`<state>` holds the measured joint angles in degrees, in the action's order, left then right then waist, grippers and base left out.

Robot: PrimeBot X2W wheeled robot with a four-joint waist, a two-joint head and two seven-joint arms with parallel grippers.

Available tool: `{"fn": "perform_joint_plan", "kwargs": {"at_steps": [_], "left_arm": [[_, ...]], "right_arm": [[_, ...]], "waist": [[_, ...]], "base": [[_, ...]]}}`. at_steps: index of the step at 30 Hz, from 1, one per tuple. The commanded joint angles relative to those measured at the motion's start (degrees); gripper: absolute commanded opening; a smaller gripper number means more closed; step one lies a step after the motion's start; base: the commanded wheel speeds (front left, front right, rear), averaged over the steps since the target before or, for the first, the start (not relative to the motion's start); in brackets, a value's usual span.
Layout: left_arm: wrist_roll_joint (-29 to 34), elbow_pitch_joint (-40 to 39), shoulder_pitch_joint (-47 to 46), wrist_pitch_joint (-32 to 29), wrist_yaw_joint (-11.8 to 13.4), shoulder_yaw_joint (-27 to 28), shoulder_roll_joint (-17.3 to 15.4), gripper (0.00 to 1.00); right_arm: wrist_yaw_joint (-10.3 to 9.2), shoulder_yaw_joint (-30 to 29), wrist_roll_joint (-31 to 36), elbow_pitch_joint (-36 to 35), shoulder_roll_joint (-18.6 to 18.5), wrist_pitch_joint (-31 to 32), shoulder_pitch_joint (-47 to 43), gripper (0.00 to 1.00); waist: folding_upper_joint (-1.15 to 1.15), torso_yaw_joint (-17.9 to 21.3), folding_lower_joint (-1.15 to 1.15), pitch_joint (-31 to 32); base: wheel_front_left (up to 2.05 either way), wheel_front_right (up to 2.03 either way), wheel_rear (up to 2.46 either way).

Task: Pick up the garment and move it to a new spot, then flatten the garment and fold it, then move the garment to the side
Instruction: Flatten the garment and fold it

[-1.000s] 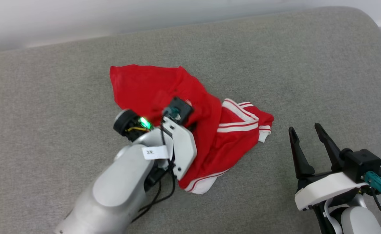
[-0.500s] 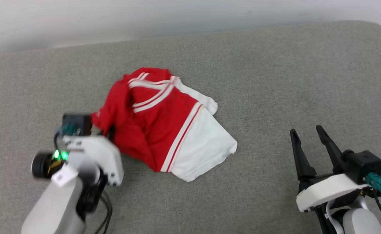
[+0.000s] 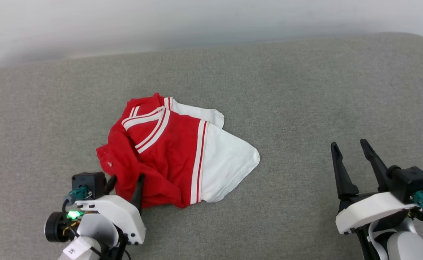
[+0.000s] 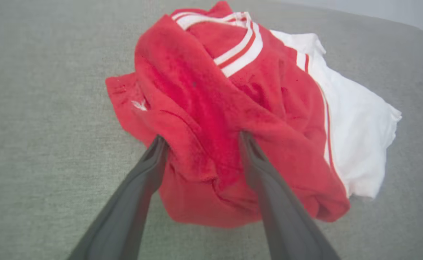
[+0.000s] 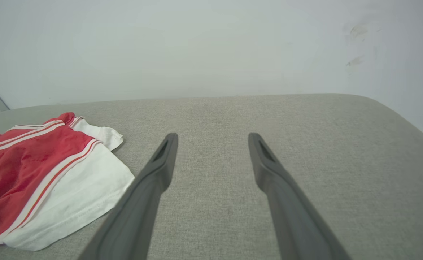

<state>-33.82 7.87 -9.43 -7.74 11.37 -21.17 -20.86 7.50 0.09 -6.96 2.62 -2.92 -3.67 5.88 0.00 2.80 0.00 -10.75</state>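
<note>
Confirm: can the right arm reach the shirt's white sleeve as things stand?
Probably yes. The right claw is open and empty, and only bare grey surface lies between it and the white sleeve of the garment. The left claw sits at the red side, out of that path.

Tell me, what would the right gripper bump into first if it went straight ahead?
Nothing close. The right gripper points over the grey cushion towards the white wall; the garment lies off to its left. Depth is unclear, so it might graze the cushion first.
</note>
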Motion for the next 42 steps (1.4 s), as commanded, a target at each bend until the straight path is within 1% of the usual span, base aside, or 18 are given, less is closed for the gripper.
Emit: {"fn": "perform_joint_plan", "kwargs": {"at_steps": [1, 7, 11, 14, 17, 19, 23, 25, 26, 27, 29, 30, 33, 36, 38, 39, 42], "left_arm": [[1.4, -1.0, -0.6, 2.2, 0.5, 0.2, -0.3, 1.00], [6.0, -4.1, -1.1, 11.7, 1.6, 0.5, -0.5, 1.00], [7.9, -5.1, -0.1, 17.8, 2.1, 0.8, -0.3, 1.00], [8.4, -5.5, 0.8, 20.2, 2.1, 1.2, -0.1, 1.00], [8.8, -6.1, 1.5, 21.2, 2.2, 1.3, 0.2, 1.00], [9.0, -6.4, 1.7, 21.6, 2.1, 1.2, 0.5, 1.00], [9.1, -6.3, 0.4, 22.0, 1.8, 0.9, 1.1, 1.00], [9.2, -6.3, -0.4, 22.1, 1.5, 0.6, 1.7, 1.00], [9.3, -6.3, -0.7, 22.2, 1.4, 0.6, 1.9, 1.00], [9.2, -6.0, -1.8, 22.6, 1.0, 0.4, 3.0, 1.00], [9.1, -5.6, -2.5, 22.6, 0.6, 0.5, 3.6, 1.00], [9.3, -4.6, -3.6, 22.9, -0.3, 0.8, 4.7, 1.00], [9.5, -4.0, -4.4, 23.0, -1.0, 1.3, 5.5, 1.00], [10.0, -3.7, -5.0, 23.0, -1.7, 2.0, 6.3, 1.00], [10.6, -3.6, -5.0, 23.0, -2.1, 2.4, 6.9, 1.00], [10.6, -3.6, -5.0, 23.0, -2.1, 2.4, 6.9, 1.00], [11.1, -3.3, -4.8, 23.0, -2.7, 3.3, 7.6, 1.00]], "right_arm": [[-0.02, -0.2, 0.5, -0.3, 0.0, 0.3, 0.0, 1.00], [-0.02, -0.5, 1.0, -0.9, 0.0, 1.4, -1.5, 1.00], [-0.02, -0.5, 1.1, -1.3, 0.0, 1.9, -1.9, 1.00], [-0.02, -0.9, 0.7, -1.1, 0.0, 2.1, -2.3, 1.00], [-0.02, -1.5, 0.3, -0.2, 0.0, 2.8, -2.1, 1.00], [-0.03, -2.4, -1.4, 0.9, 0.0, 3.6, -1.0, 1.00], [-0.02, -3.0, -3.3, 5.0, 0.1, 9.5, 2.3, 1.00], [-0.02, -2.5, -5.0, 6.4, 0.0, 13.1, 4.6, 1.00], [-0.02, -1.8, -5.2, 7.0, -0.7, 15.5, 5.7, 1.00], [-0.02, 0.4, -6.8, 8.7, -2.5, 24.5, 9.3, 1.00], [-0.02, 2.7, -7.8, 9.1, -4.1, 29.9, 12.0, 1.00], [-0.02, 8.8, -10.3, 10.0, -6.8, 38.8, 15.7, 1.00], [-0.02, 12.9, -11.7, 11.1, -8.6, 42.6, 18.2, 1.00], [-0.02, 15.3, -13.2, 13.4, -9.4, 45.2, 19.6, 1.00], [-0.02, 16.8, -14.4, 15.8, -9.4, 47.4, 19.5, 1.00], [-0.02, 16.8, -14.4, 15.8, -9.4, 47.4, 19.5, 1.00], [-0.01, 19.0, -16.8, 19.1, -9.3, 51.1, 18.9, 1.00]], "waist": [[0.00, 0.1, 0.00, 1.1], [0.00, 0.3, 0.00, 3.5], [0.00, 0.4, 0.00, 4.5], [0.00, 0.2, 0.00, 4.8], [0.00, -0.6, 0.00, 4.6], [0.00, -1.6, 0.00, 4.0], [0.00, -4.5, 0.00, 2.2], [0.00, -6.2, 0.00, 1.1], [0.00, -7.0, 0.00, 0.5], [0.00, -9.2, 0.00, -1.3], [0.00, -10.4, 0.00, -2.5], [0.00, -12.0, 0.00, -4.3], [0.00, -12.8, 0.00, -5.4], [0.00, -13.2, 0.00, -6.2], [0.00, -13.3, 0.00, -6.5], [0.00, -13.3, 0.00, -6.5], [0.00, -13.1, 0.00, -6.8]], "base": [[0.00, 0.00, 0.00], [0.00, 0.00, 0.00], [0.00, 0.00, 0.00], [0.00, 0.00, 0.00], [0.00, 0.00, 0.00], [0.00, 0.00, 0.00], [0.00, 0.00, 0.00], [0.00, 0.00, 0.00], [0.00, 0.00, 0.00], [0.00, 0.00, 0.00], [0.00, 0.00, 0.00], [0.00, 0.00, 0.00], [0.00, 0.00, 0.00], [0.00, 0.00, 0.00], [0.00, 0.00, 0.00], [0.00, 0.00, 0.00], [0.00, 0.00, 0.00]]}}
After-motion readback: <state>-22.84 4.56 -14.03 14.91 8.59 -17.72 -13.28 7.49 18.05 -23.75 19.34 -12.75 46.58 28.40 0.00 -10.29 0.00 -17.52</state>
